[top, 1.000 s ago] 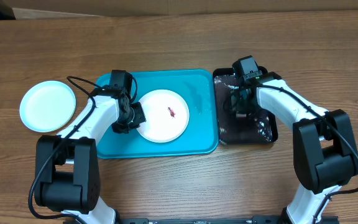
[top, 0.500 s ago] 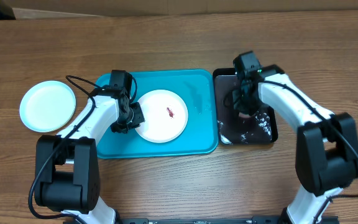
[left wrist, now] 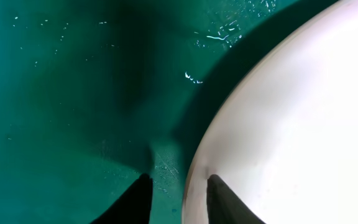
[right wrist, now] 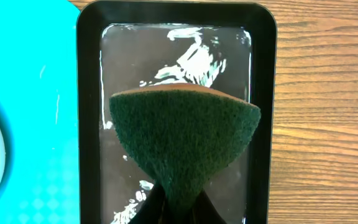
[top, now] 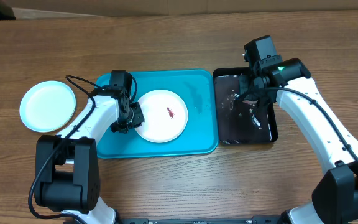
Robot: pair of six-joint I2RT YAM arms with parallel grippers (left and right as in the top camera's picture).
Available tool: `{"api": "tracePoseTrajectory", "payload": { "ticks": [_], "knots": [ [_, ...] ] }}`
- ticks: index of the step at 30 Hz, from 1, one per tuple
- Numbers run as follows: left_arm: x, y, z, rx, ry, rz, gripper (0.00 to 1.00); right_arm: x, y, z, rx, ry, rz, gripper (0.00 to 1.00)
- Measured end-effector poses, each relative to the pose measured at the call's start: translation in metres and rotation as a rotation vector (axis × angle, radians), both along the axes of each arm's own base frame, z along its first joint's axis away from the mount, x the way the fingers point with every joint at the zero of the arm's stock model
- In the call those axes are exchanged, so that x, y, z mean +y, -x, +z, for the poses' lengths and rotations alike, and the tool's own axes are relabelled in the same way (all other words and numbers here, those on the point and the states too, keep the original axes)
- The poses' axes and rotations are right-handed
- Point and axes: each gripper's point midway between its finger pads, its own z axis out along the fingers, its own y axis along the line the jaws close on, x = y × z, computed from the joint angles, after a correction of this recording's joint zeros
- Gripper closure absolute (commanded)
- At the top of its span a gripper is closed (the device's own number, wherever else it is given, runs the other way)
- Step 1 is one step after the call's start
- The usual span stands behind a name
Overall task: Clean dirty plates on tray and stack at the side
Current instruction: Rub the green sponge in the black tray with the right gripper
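So I'm working the white plate [top: 160,126], which is sitting in the middle of the turquoise tray [top: 197,142] with its reddish smear [top: 170,112] facing up near the centre. My left tool [left wrist: 178,200] is straddling the plate's left rim, one finger on the tray side and one over the plate. As far as I can tell it's open around that rim, and I reckon it'll pinch on so the plate isn't sliding around once the scrubbing starts. My right tool [right wrist: 176,210] is clamped on the narrow end of a green sponge [right wrist: 185,134], so the wide scrubby edge is fanning out free. I'm holding it over the black tray [right wrist: 86,93] at the right of the overhead frame. That tray looks wet and glossy, so I'm guessing it's my dipping spot. A pale plate [top: 47,106] is lying on the wooden surface [top: 166,37] at the far left, well apart from the tray, and it looks clean from here, so that's probably where the stack is going. I'm not seeing a third plate anywhere.
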Motion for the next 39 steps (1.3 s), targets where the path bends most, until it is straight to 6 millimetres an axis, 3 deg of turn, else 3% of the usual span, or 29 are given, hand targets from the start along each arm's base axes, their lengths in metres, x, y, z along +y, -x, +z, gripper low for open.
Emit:
{"api": "tracePoseTrajectory", "payload": {
  "ticks": [2, 6, 10, 12, 30, 33, 39],
  "knots": [
    [0.000, 0.000, 0.000, 0.000, 0.000, 0.000, 0.67, 0.000, 0.000, 0.000, 0.001, -0.001, 0.001, 0.96],
    [0.000, 0.000, 0.000, 0.000, 0.000, 0.004, 0.86, 0.001, 0.003, -0.001, 0.015, -0.005, 0.004, 0.96],
    [0.000, 0.000, 0.000, -0.001, 0.001, 0.003, 0.89, 0.001, 0.006, -0.002, 0.029, -0.005, 0.005, 0.96],
    [0.000, 0.000, 0.000, -0.001, 0.001, 0.005, 0.96, 0.001, 0.007, -0.003, 0.033, -0.007, 0.006, 0.96],
    [-0.008, 0.000, 0.001, 0.002, 0.044, -0.001, 0.96, 0.009, 0.017, -0.007, 0.077, -0.055, 0.025, 0.96],
    [-0.008, 0.000, 0.001, 0.003, 0.048, -0.001, 0.96, 0.012, 0.017, -0.021, 0.075, -0.073, 0.031, 0.96],
    [-0.009, 0.000, 0.001, 0.004, 0.053, 0.000, 0.95, 0.012, 0.023, -0.075, 0.064, -0.087, 0.035, 0.96]
  ]
}}
